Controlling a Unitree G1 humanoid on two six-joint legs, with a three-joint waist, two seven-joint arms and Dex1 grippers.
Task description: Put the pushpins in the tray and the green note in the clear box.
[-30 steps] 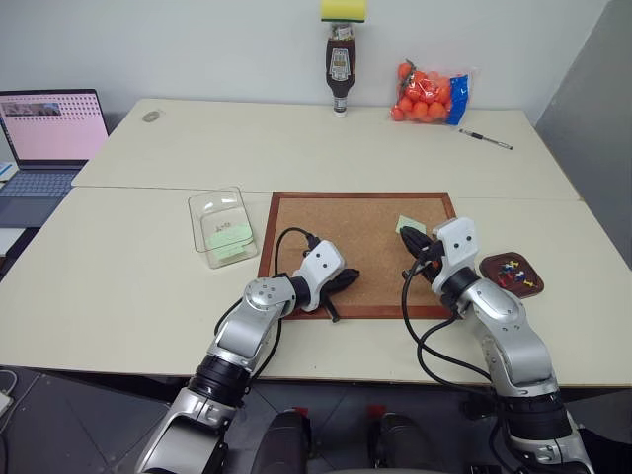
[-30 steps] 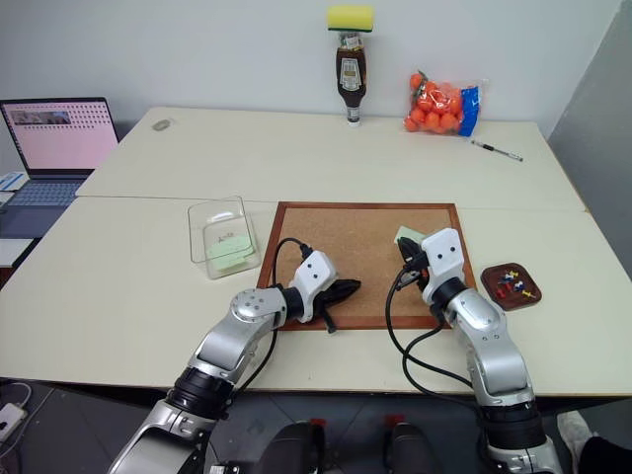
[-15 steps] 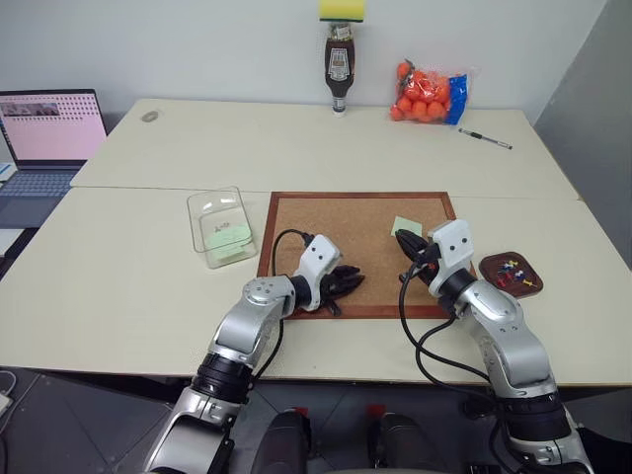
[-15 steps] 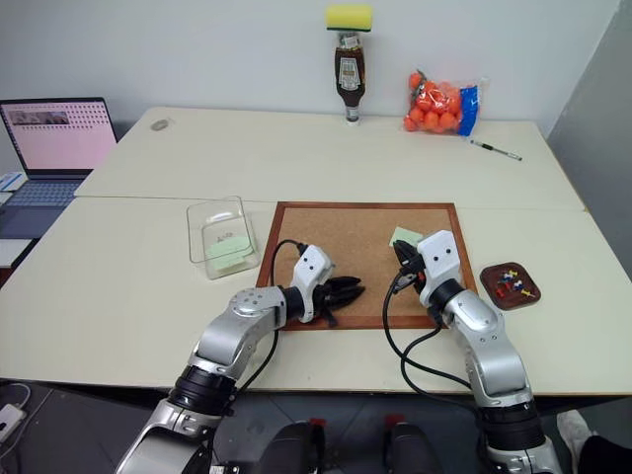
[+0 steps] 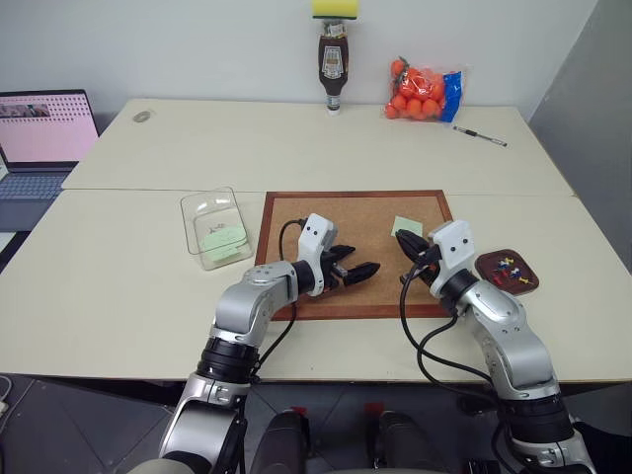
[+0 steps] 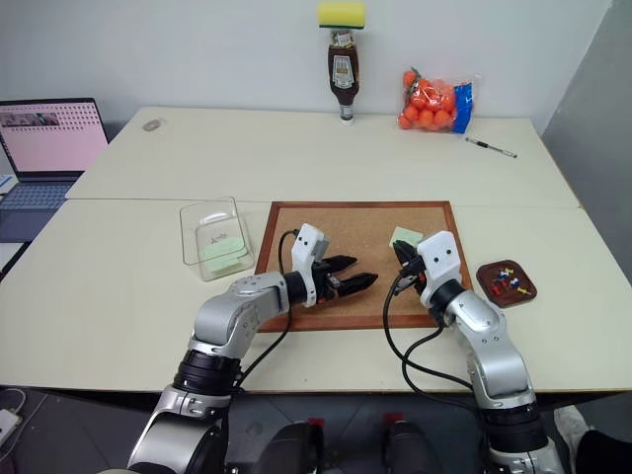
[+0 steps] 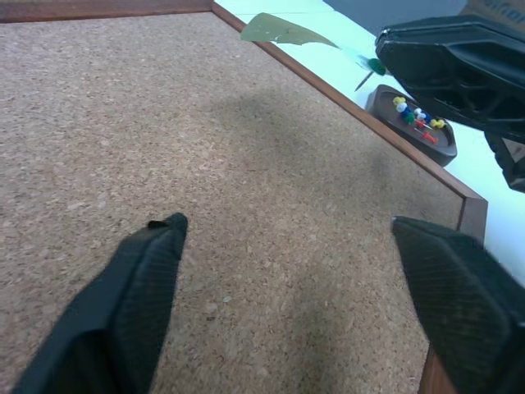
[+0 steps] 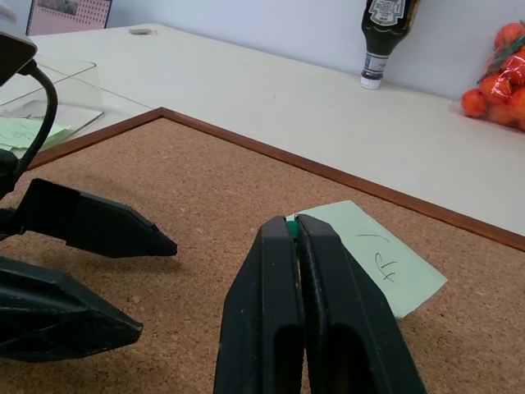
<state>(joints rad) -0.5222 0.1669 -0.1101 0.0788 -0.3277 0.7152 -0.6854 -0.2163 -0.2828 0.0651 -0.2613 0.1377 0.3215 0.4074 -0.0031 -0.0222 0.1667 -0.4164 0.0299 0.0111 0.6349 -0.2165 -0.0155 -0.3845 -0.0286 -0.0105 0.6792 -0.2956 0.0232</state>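
Count: two end effectors, one corkboard, one green note, one tray, one clear box, all on the pale bench.

The pushpins sit in a small cluster in the tray, with red, yellow and blue heads. They are too tiny for a sure tally. One more, a green-headed pushpin, is nipped between the tips of the right end effector, whose fingers are pressed together on it.

The left end effector has its fingers spread wide with nothing between them. It is over the middle of the corkboard, pointing toward the right one.

The green note is held up above the corkboard near its far right corner, just past the right end effector's tips and well apart from the left one. It is close to square, so it has no clear long axis. Its edges run slightly skewed to the board's frame, and it is lifted off the cork.

The tray is on the bench just right of the corkboard. The clear box is just left of it and holds one pale green paper.

At the far edge of the bench are one sauce bottle, one bag of oranges and one pen.
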